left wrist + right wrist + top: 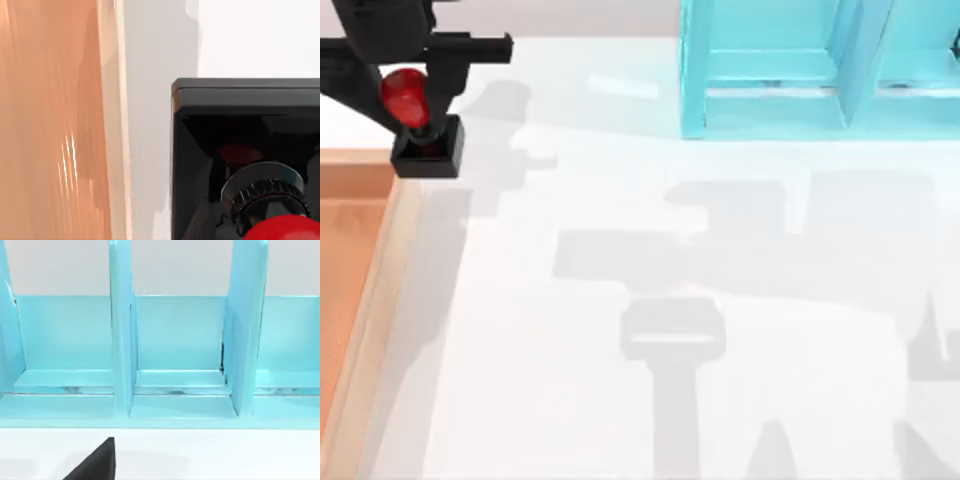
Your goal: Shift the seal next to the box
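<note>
The seal [427,152] has a square black base and a glossy red knob. It is at the far left of the top view, just beyond the far right corner of the box [382,300]. My left gripper [406,92] is over it, shut on the red knob with a black finger on each side. In the left wrist view the seal's base [240,130] lies close beside the box's light tan rim [112,125], with a strip of white table between them. I cannot tell whether the base rests on the table. A black part of my right gripper [95,465] faces the cyan shelves.
A cyan shelf unit [770,70] with upright dividers stands at the far right of the table. The box's orange-brown inside [345,270] runs along the left edge. White tabletop [670,300] spreads between the two, crossed by the arms' grey shadows.
</note>
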Available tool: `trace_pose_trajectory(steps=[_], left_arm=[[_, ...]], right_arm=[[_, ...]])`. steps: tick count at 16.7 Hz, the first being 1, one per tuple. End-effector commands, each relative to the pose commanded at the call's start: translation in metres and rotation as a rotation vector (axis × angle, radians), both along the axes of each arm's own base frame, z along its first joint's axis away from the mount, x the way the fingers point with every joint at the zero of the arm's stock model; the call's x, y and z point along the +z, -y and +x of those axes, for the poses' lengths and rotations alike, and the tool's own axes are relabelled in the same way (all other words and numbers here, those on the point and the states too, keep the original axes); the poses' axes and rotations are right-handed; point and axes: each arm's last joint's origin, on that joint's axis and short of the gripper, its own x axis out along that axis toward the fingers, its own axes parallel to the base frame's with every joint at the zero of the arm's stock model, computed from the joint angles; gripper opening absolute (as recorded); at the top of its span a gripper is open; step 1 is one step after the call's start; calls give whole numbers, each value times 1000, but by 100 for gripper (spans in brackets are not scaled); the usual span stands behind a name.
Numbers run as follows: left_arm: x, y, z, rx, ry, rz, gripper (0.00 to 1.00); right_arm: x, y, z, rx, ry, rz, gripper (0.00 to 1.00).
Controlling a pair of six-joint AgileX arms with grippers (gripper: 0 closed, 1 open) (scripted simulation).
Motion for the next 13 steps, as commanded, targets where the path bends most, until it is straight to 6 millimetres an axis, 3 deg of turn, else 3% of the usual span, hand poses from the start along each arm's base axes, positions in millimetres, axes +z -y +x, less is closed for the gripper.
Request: trace_pose_trajectory(steps=[5, 13], left_arm=[[-3, 1, 0, -3, 2, 1, 0], [-55, 0, 2, 1, -1, 0, 0]], right_arm=[[0, 0, 0, 0, 0, 0, 100], [0, 0, 0, 0, 0, 0, 100]])
